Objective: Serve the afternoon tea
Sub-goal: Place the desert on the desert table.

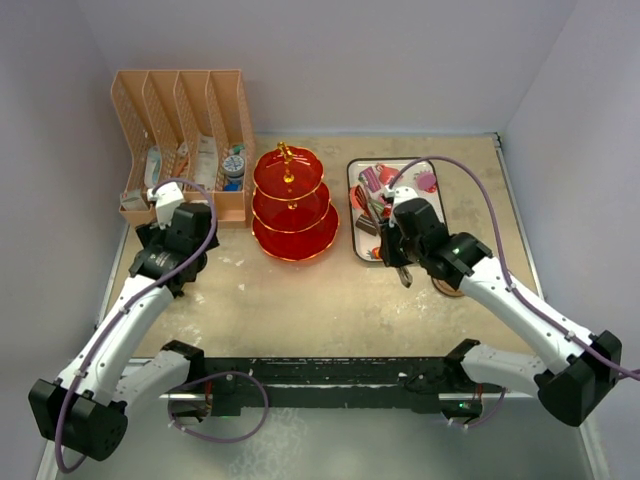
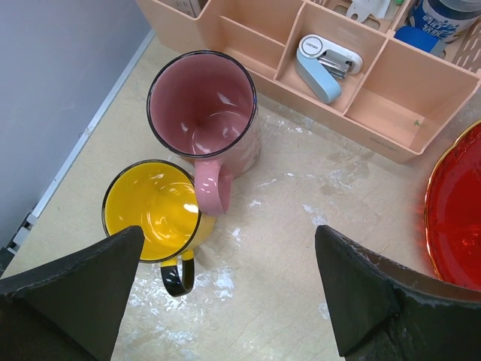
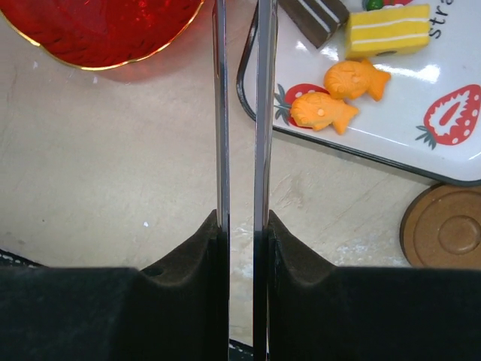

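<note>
Red translucent three-tier stand with gold rims: one, standing upright at the far middle of the table, between the peach desk organiser on its left and the strawberry-print tray on its right.

Pink mug: one, sitting upright just near of the organiser at the far left, mouth facing up.

Yellow mug: one, sitting upright just near of the pink one, its black handle pointing toward me. The pink handle is reaching to the yellow rim; whether they are touching I cannot tell.

Left gripper: I am hovering it above the table beside both mugs, fingers spread wide apart and gripping nothing; the yellow mug is showing just past my left fingertip.

Right gripper: I am clamping it on the metal tongs, the two blades squeezed nearly parallel between my pads and running out past the top of the wrist view.

Toy sweets, lying on the tray to the right of the tongs: a yellow cake slice, a brown striped slice and two orange fish-shaped pieces.

Wooden coaster: one, lying on the table just near of the tray.
</note>
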`<action>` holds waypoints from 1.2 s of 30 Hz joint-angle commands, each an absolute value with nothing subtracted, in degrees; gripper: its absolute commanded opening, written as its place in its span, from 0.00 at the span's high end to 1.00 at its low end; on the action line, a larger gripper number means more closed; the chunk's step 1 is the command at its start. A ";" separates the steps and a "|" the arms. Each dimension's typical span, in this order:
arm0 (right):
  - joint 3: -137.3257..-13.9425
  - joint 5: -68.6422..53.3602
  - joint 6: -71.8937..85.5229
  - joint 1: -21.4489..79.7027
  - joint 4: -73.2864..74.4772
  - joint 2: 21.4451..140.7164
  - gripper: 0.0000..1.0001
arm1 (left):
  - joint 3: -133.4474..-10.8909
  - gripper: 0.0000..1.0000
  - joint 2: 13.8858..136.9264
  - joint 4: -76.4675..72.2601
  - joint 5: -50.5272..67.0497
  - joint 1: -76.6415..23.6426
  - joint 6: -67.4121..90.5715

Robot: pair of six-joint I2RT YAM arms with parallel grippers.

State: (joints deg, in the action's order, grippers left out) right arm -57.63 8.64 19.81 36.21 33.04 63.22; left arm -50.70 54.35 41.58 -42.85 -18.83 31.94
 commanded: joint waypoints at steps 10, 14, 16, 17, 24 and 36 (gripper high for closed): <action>-55.32 19.75 24.35 52.05 30.07 63.09 0.78 | -51.58 0.07 52.72 41.77 -45.84 -18.98 33.22; -54.83 23.24 28.39 52.92 34.20 64.10 0.79 | -51.60 0.07 52.37 42.01 -46.20 -18.94 33.44; -54.45 23.34 29.79 53.28 35.87 64.12 0.79 | -51.55 0.07 52.18 41.97 -46.31 -18.98 33.43; -53.97 22.66 29.67 53.80 35.83 63.93 0.79 | -51.59 0.07 52.13 41.94 -46.25 -18.94 33.48; -53.00 22.12 27.69 61.97 31.96 66.75 0.78 | -51.68 0.07 52.40 42.05 -46.23 -18.98 33.38; -61.98 36.65 21.88 69.83 30.80 81.84 0.79 | -51.73 0.07 51.51 42.28 -47.21 -18.96 33.79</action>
State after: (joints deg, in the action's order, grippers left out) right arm -57.08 29.30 25.58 69.12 33.36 80.27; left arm -50.70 52.60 42.54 -45.45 -18.83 32.47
